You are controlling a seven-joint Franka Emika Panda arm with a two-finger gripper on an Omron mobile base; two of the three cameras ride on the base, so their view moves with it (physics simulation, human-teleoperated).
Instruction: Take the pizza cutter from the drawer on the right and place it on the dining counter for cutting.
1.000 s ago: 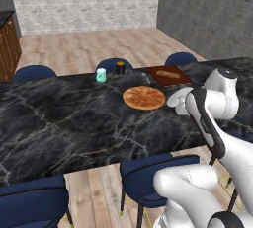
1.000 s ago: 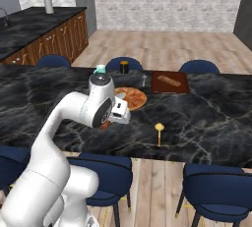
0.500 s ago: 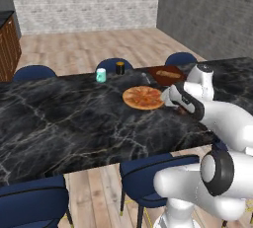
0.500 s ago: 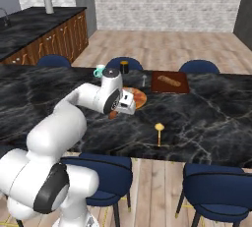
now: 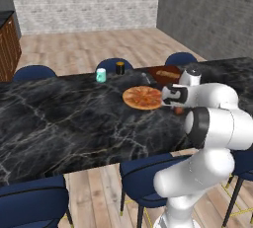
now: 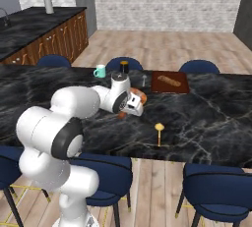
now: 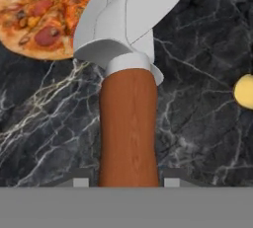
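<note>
Arm swung lower toward pizza (image 5: 142,97); claw (image 7: 128,180) clenched on pizza cutter (image 7: 129,123) above dining counter (image 5: 64,123). No readable writing.

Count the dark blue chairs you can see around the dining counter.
6. Three stand on the far side and three on the near side of the dining counter. The arm may hide others.

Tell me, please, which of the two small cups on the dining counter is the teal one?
The teal mug is the one farther from the pizza; its neighbour, the dark cup, stands nearer the cutting board.
</note>
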